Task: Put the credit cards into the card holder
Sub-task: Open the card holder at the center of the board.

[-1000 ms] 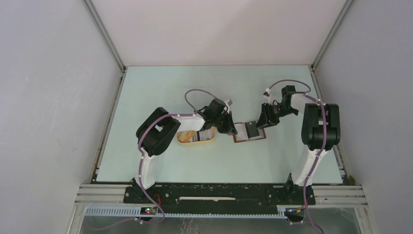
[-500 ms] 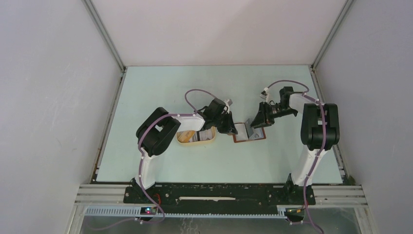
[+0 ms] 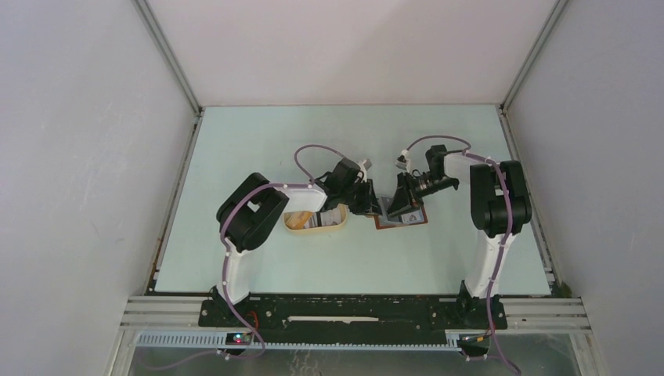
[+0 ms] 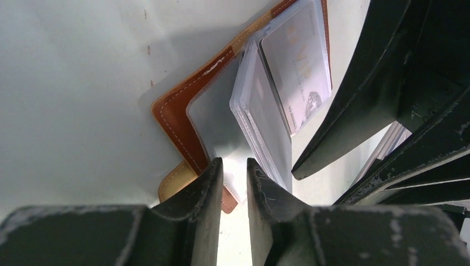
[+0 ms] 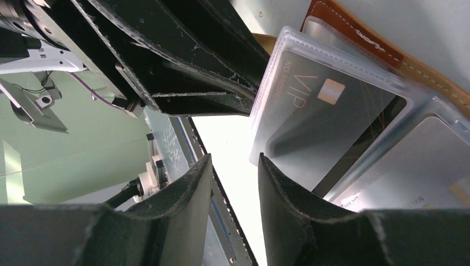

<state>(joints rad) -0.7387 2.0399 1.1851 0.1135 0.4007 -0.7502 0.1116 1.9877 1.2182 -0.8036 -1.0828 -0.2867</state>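
The card holder [image 3: 409, 220] lies open on the table, reddish-brown with clear pockets [image 4: 177, 116] [image 5: 354, 27]. A grey VIP card [image 4: 299, 66] [image 5: 316, 111] sits in an upright clear sleeve. A whitish card [image 5: 421, 160] lies in the pocket beside it. My left gripper [image 3: 369, 205] [image 4: 234, 162] hovers at the holder's left edge, jaws a narrow gap apart with nothing between them. My right gripper [image 3: 396, 205] [image 5: 233, 157] is over the holder, slightly open and empty, one finger against the VIP sleeve. More credit cards [image 3: 317, 219] lie in the tray.
An oval cream tray [image 3: 300, 226] stands left of the holder, under the left arm. The two grippers are close together over the holder; the right one's fingers [image 4: 354, 111] fill the left wrist view's right side. White walls enclose the table.
My right gripper has moved left over the open holder, close to the left gripper. The dark card seen on the holder earlier is now covered. The left gripper has barely moved.
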